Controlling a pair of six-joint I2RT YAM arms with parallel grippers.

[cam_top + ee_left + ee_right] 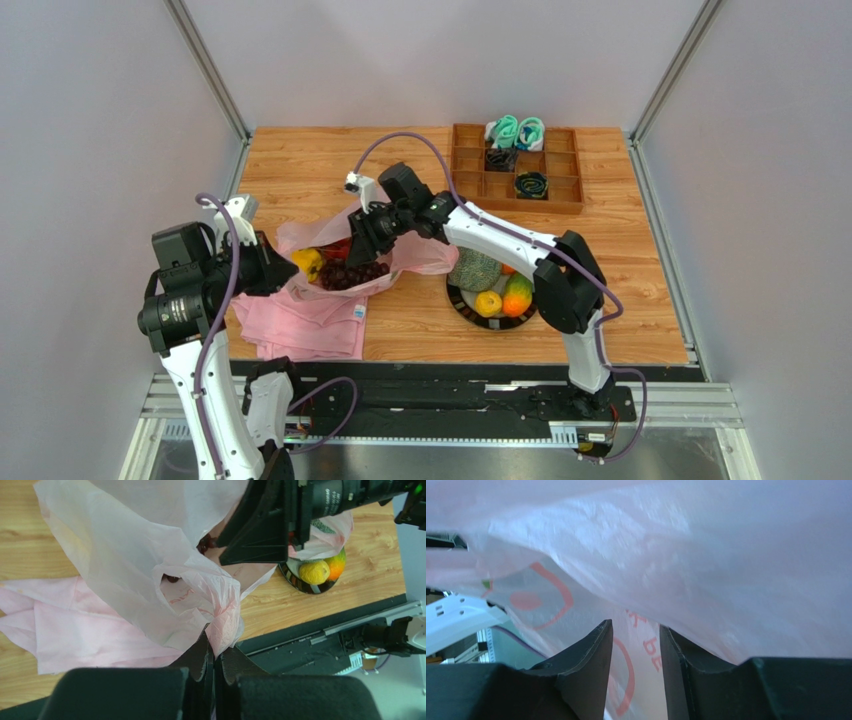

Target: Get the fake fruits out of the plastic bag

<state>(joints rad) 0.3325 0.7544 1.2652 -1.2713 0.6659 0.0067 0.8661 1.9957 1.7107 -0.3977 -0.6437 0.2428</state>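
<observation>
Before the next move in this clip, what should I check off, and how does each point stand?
1. Left end effector shut on the bag's edge: ok.
2. Right end effector at the bag's mouth: ok.
3. Right end effector gripping a fruit: not ok; its jaws stand apart and only bag film shows there.
4. Bag emptied: not ok; grapes and a yellow fruit lie inside.
5. Melon, lemon and orange on the plate: ok.
</observation>
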